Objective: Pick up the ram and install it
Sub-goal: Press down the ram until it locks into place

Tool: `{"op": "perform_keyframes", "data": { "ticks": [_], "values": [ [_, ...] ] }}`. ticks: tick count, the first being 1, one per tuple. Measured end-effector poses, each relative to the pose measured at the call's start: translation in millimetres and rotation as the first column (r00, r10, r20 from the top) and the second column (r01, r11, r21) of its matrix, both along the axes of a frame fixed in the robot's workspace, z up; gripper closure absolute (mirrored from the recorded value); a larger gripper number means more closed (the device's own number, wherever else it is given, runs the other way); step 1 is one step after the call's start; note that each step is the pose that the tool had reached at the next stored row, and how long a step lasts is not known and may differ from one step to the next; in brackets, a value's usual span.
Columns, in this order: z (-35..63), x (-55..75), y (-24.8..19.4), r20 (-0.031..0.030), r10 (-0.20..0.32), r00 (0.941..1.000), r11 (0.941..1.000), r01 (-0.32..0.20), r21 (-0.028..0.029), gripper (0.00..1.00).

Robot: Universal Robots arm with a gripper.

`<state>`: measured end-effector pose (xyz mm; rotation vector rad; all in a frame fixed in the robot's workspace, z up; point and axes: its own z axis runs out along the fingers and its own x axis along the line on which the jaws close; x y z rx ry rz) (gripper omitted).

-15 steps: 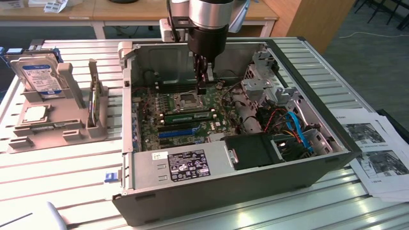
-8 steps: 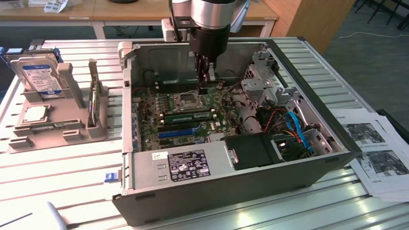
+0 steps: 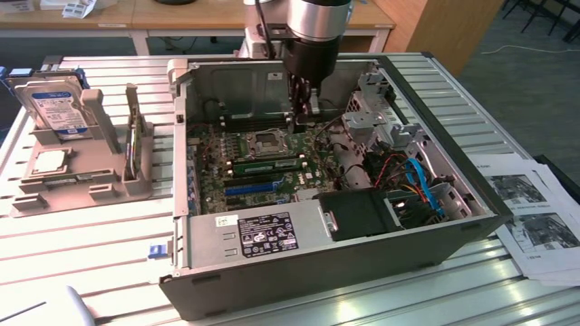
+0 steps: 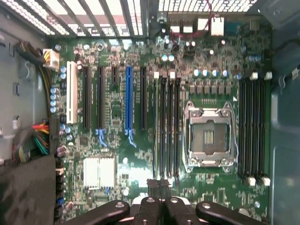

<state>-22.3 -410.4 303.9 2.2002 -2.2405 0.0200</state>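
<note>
One long green circuit-board ram stick [image 3: 270, 165] we find lying along the black motherboard slots, just nearer than the claw [image 3: 299, 125]. Claw fingers are closed, holding nothing. Arm points straight down into the open grey computer case [image 3: 363, 266].

A polished silver cylindrical arm segment [image 3: 317, 19] is seen above a black wrist housing [image 3: 311, 56], from which a slim dark gripper [image 3: 301, 122] is extended. A black cable [image 3: 263, 27] is routed along the arm's side. In the wrist view, black linkage bars [image 4: 101, 213] fastened with round silver screws [image 4: 150, 200] are shown flanking two dark fingers [image 4: 153, 185].
</note>
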Motion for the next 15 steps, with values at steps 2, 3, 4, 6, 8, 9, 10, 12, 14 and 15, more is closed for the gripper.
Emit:
{"op": "perform_keyframes", "data": {
  "ticks": [2,3,4,6,8,9,10,12,14,15],
  "values": [
    [0.0,4.5,0.0,-0.0013,0.0,1.0,1.0,0.0,0.0,0.9],
    [0.0,6.7,0.0,-0.0021,0.0,1.0,1.0,0.0,0.0,0.9],
    [0.0,9.3,0.0,-0.0031,0.0,1.0,1.0,0.0,0.0,0.9],
    [0.0,12.6,0.0,-0.0041,0.0,1.0,1.0,0.0,0.0,0.9],
    [0.0,12.7,0.0,-0.0041,0.0,1.0,1.0,0.0,0.0,0.9],
    [0.0,12.7,0.0,-0.0042,0.0,1.0,1.0,0.0,0.0,0.9],
    [0.0,12.7,0.0,-0.0042,0.0,1.0,1.0,0.0,0.0,0.9],
    [-0.3,12.7,0.1,-0.0042,0.0,1.0,1.0,0.0,0.0,0.9],
    [-1.1,12.7,0.0,-0.0042,0.0,1.0,1.0,0.0,0.0001,0.9],
    [-1.5,12.7,0.0,-0.0042,0.0,1.0,1.0,0.0,0.0,0.9]
  ]
}}
